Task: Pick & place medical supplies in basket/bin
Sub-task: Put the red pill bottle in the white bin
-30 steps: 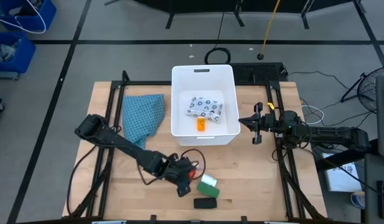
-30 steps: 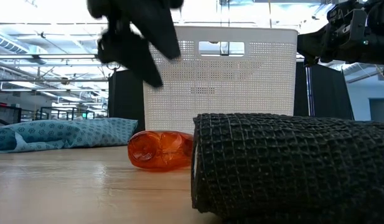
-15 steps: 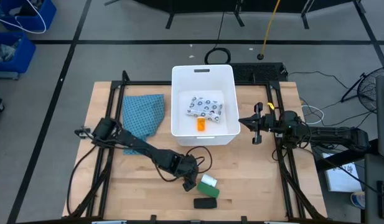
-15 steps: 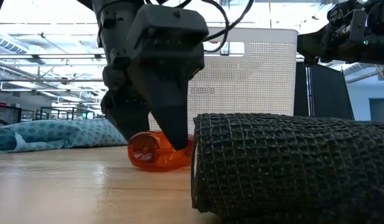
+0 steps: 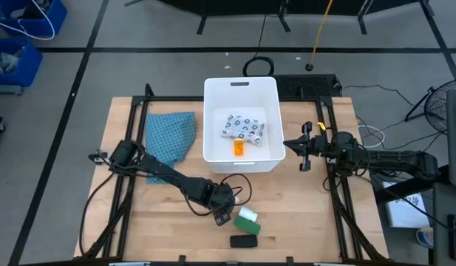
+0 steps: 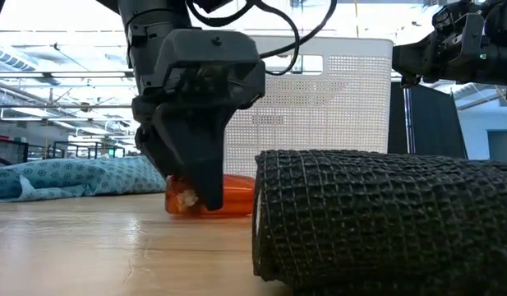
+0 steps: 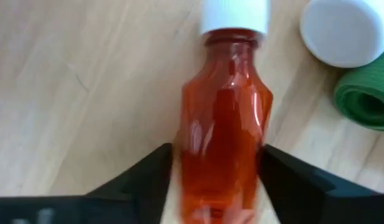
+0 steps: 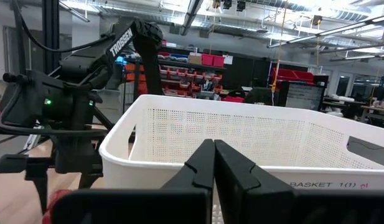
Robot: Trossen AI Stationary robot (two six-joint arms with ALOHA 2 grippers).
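1. My left gripper (image 7: pixel 216 180) is low on the bare wooden tabletop (image 5: pixel 301 214), fingers spread to either side of the red clear-plastic bottle with the white cap (image 7: pixel 224 118); whether the pads touch it yet, I cannot tell; its long axis runs straight out between the fingers, cap at the far end.
2. Just beside the bottle lie the white roll (image 7: pixel 341 31) and the green roll (image 7: pixel 366 99); little room there, so I'd lift straight up.
3. The large white perforated plastic tub (image 5: pixel 241 122) sits toward the table's far side, holding a dotted packet (image 5: pixel 244 127) and small orange bottle (image 5: pixel 238 148).
4. My right gripper (image 8: pixel 214 168) waits beside the tub, fingers pressed together.
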